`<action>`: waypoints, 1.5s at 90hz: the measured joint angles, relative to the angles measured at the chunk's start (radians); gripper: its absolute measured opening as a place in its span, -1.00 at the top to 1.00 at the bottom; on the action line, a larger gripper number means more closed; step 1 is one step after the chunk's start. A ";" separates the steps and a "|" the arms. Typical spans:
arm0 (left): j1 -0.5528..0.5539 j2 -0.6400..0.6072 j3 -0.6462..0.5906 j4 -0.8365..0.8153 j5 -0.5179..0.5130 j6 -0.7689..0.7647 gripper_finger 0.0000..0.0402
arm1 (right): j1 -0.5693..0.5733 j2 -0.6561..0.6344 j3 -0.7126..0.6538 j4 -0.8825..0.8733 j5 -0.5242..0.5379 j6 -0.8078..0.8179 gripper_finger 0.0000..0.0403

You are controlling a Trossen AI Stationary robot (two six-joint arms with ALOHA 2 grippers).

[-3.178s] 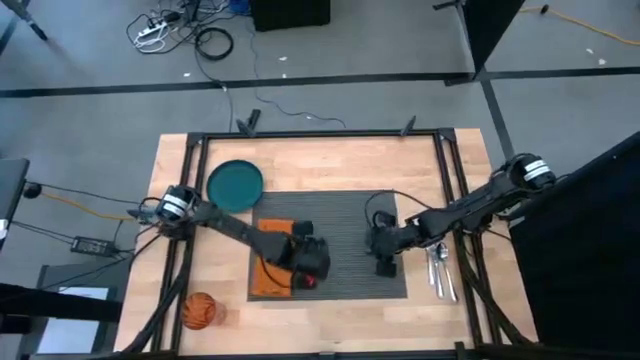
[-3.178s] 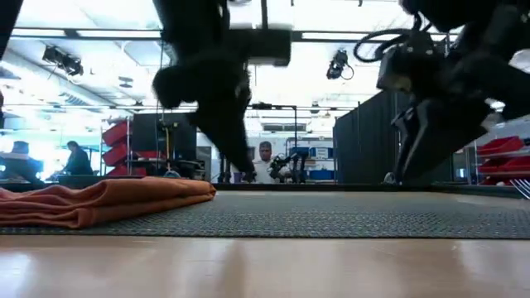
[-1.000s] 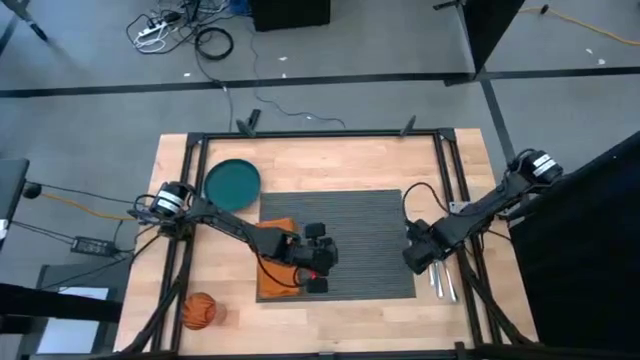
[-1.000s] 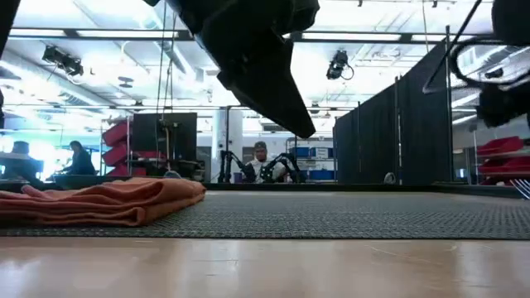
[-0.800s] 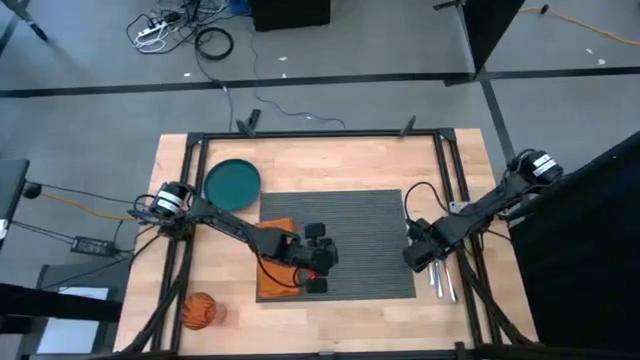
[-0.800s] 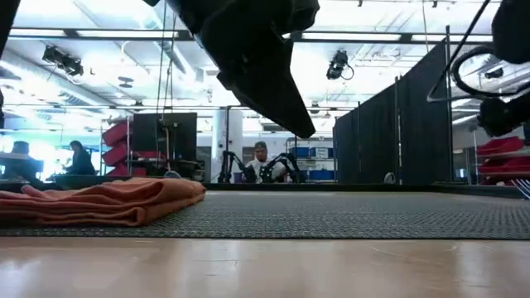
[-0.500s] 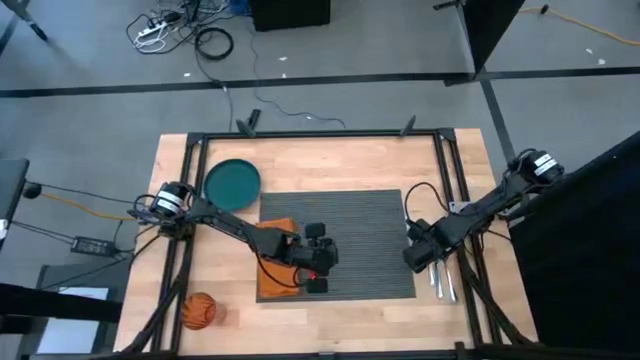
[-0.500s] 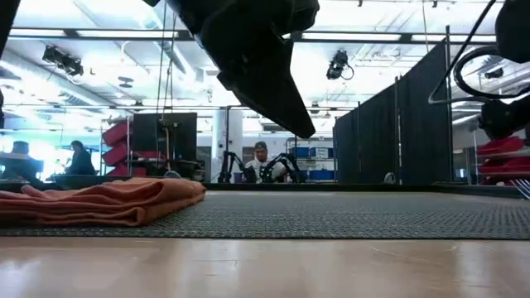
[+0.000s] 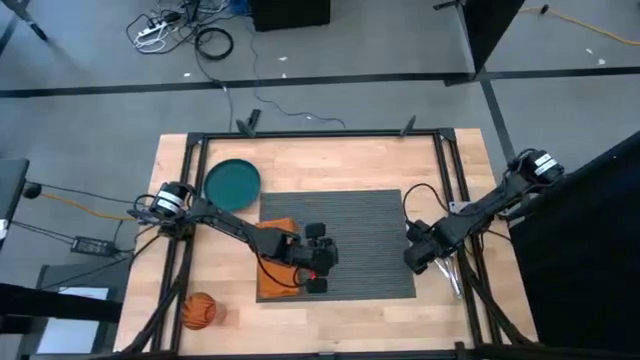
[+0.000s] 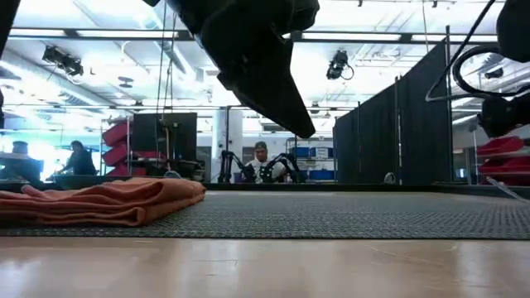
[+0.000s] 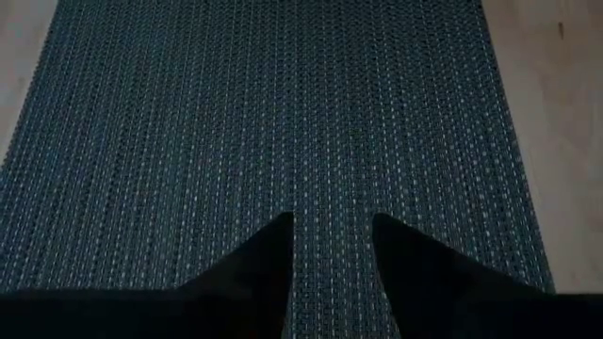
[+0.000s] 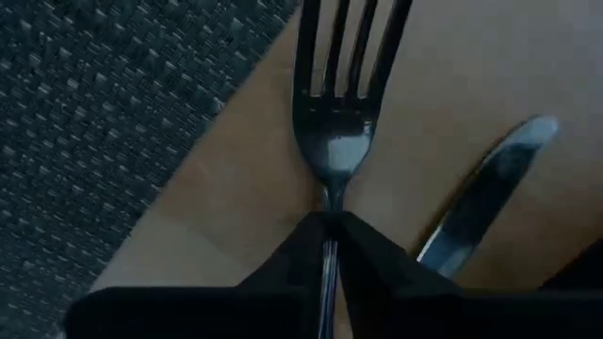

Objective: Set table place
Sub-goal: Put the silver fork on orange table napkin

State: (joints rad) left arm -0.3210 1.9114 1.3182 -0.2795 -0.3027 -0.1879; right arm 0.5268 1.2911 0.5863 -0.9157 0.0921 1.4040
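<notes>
The dark grey placemat lies mid-table, and a folded orange napkin rests on its left end. My left gripper hovers open just right of the napkin; its wrist view shows only mat between its fingers. My right gripper is off the mat's right edge, shut on a silver fork. A knife lies on the wood beside the fork. The teal plate sits at the far left and the orange ball at the near left corner. My right gripper pinches the fork's narrow neck, just below the tines, between its two fingertips. The fingers lie along the fork, whose tines point away from the wrist. The handle is partly hidden under the gripper. I cannot tell whether the fork is clear of the wood.
A black metal frame edges the wooden table. Silver cutlery shows between my right gripper and the right frame rail. Bare wood lies beyond the placemat's far edge and along the near edge. People and shelving show in the room behind.
Both arms have lately held their places. The cutlery near my right gripper has shifted: where two pieces lay side by side, one slanted piece now shows, and in the low view a thin slanted line has appeared at the right edge.
</notes>
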 joint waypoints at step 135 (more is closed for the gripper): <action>0.111 0.000 0.000 0.500 -0.334 -0.076 0.35 | -0.145 -0.131 0.064 1.102 0.727 -0.822 1.00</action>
State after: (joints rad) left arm -0.2098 1.9114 1.3186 0.2202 -0.6365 -0.2638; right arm 0.3817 1.1599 0.6506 0.1864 0.8188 0.5824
